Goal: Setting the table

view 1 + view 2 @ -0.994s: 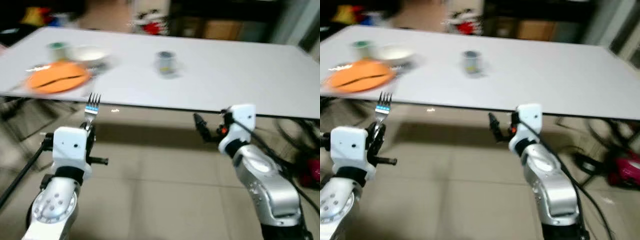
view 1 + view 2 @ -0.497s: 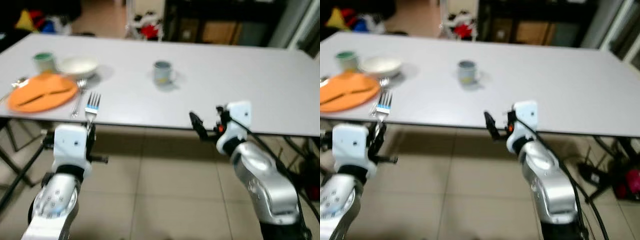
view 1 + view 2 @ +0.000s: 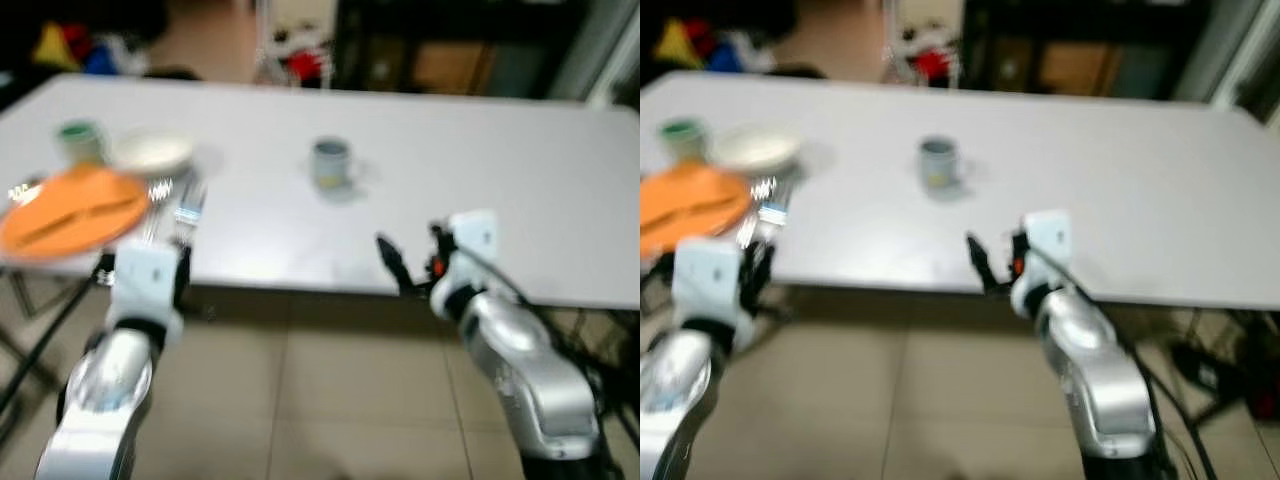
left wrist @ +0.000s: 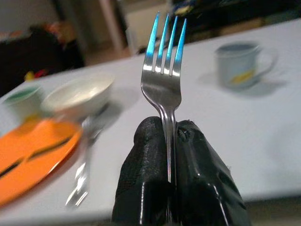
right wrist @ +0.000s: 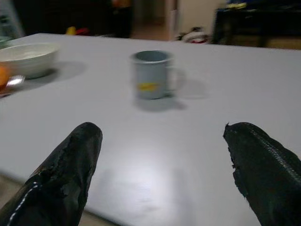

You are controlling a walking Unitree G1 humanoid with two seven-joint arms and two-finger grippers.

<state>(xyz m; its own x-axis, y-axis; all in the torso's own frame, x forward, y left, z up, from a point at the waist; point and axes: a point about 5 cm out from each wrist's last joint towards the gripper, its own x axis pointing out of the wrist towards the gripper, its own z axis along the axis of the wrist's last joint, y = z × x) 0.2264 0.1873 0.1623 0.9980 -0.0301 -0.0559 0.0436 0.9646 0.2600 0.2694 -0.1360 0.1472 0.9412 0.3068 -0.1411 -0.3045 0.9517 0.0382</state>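
The left gripper (image 4: 170, 188) is clamped on the handle of a fork (image 4: 163, 70), which stands upright with its tines above the fingertips. It sits at the near edge of the white desk (image 3: 480, 170). Just beyond it lies a second piece of cutlery (image 4: 84, 174), and past that a white bowl (image 4: 77, 94) and a green cup (image 4: 21, 99). An orange plate (image 3: 70, 208) lies to the outer side of this gripper, touching nothing it holds. The right gripper (image 5: 164, 174) has its fingers spread wide with nothing between them, also at the desk's near edge. A grey mug (image 5: 151, 74) stands ahead of it, well apart, its handle turned towards the robot's right. The head views are blurred.
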